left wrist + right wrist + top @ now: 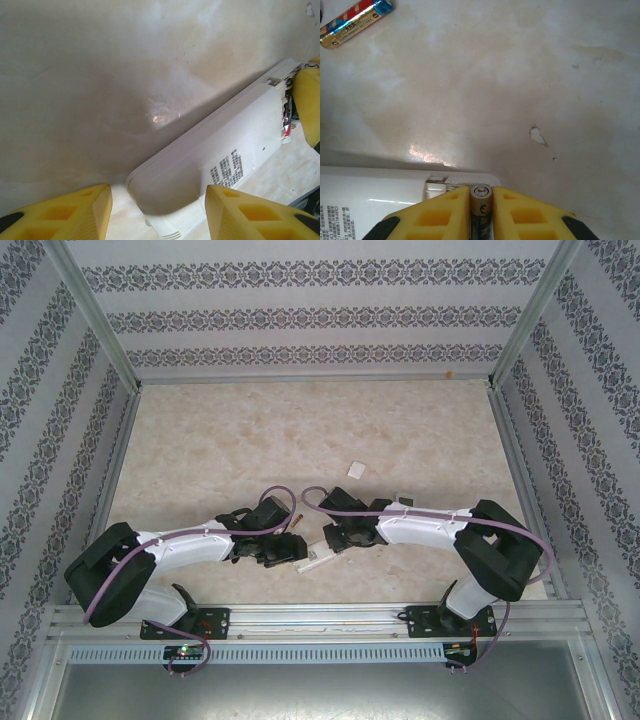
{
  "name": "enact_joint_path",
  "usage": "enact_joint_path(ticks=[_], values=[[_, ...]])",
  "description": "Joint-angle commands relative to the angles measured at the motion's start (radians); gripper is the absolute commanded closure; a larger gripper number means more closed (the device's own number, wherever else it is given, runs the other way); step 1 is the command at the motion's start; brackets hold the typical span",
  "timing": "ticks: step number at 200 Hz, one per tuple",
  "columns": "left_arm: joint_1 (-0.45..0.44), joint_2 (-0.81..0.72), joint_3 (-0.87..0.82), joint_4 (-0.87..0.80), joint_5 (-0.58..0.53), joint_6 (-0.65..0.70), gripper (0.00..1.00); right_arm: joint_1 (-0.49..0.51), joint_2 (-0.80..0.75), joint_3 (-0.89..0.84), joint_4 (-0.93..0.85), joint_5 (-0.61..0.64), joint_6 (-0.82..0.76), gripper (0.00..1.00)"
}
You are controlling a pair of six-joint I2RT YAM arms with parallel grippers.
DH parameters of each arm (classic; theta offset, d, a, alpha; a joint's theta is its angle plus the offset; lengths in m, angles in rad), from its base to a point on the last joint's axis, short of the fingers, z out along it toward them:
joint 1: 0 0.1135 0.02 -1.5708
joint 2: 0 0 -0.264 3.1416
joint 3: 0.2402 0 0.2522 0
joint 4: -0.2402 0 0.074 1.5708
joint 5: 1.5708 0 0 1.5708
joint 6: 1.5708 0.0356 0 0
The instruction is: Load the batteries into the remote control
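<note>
In the left wrist view the remote (220, 145) lies back up on the surface (75, 75), its long axis running from 7 to 2 o'clock. Its near end is cut off between the fingers of the left end effector (157, 197). These stand moderately apart, and whether they press on it cannot be told. The open compartment (286, 107) at the far end shows dark and red parts inside. In the right wrist view a loose battery (355, 22) lies at 11 o'clock, blue end toward 2 o'clock. The right end effector (481, 194) is closed narrowly on a dark battery (481, 207) at the compartment's edge. The battery's long axis runs from 6 to 12 o'clock, metal cap toward 12, and its lower body is hidden.
</note>
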Motion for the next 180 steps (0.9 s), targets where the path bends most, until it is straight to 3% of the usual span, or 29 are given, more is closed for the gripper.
enact_joint_path(ticks=[1, 64, 180], values=[[-0.013, 0.006, -0.009, 0.034, -0.003, -0.006, 0.48, 0.026, 0.011, 0.015, -0.099, -0.033, 0.013, 0.77], [-0.013, 0.005, -0.015, 0.037, 0.000, -0.006, 0.47, 0.017, -0.055, 0.055, -0.135, -0.022, 0.020, 0.69], [-0.013, 0.014, -0.020, 0.064, 0.016, -0.009, 0.51, 0.008, -0.043, 0.017, -0.109, -0.034, 0.069, 0.83]])
